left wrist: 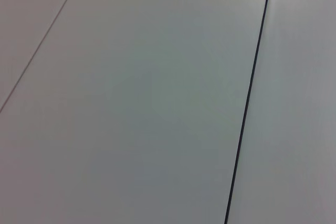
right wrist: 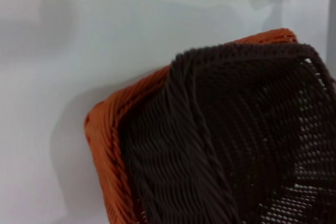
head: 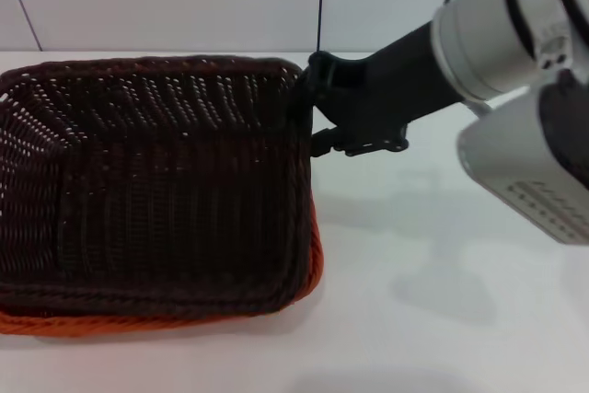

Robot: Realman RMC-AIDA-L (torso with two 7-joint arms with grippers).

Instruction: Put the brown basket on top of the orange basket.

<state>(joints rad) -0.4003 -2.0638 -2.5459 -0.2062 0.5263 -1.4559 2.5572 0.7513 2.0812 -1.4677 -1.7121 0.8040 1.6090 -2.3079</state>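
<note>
Head view shows the brown basket (head: pixel 156 181) nested inside the orange basket (head: pixel 138 322) near the tabletop's (head: pixel 442 319) left edge. The right gripper (head: pixel 317 112) pinches its far corner, likely steadying it.

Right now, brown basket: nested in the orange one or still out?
Nested. The brown basket sits inside the orange basket; only orange rim shows below. The right end effector is at its far corner.

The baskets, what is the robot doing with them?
The robot is stacking them. The brown basket already sits inside the orange basket, whose rim peeks out along the near edge and corner. The right gripper is at the brown basket's far right corner, at its rim. The left arm is out of the head view, its camera seeing only plain surface.
</note>
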